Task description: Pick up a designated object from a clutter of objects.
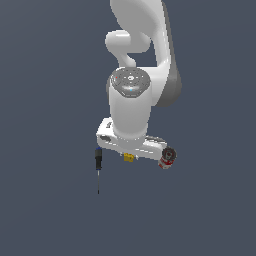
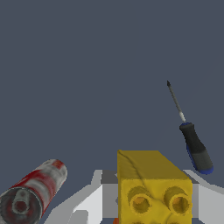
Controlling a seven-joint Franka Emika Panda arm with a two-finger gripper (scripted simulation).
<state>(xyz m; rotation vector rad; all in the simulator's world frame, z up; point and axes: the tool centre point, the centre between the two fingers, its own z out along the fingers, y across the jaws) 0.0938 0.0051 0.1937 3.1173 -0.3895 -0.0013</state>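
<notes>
Wrist view, blocky studded yellow brick (image 2: 151, 186), cylindrical can (image 2: 33, 192)

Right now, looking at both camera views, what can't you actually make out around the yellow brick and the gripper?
- Gripper: the fingers show in the wrist view, on either side of the yellow brick, but open or shut on it cannot be told.
- Yellow brick: its lower part is cut off by the wrist view's edge; tiny in the exterior view.
- Red-and-white can: partly cut off by the wrist view's edge.
- Orange cup: only a sliver, if that.
- Screwdriver: fully visible.
</notes>
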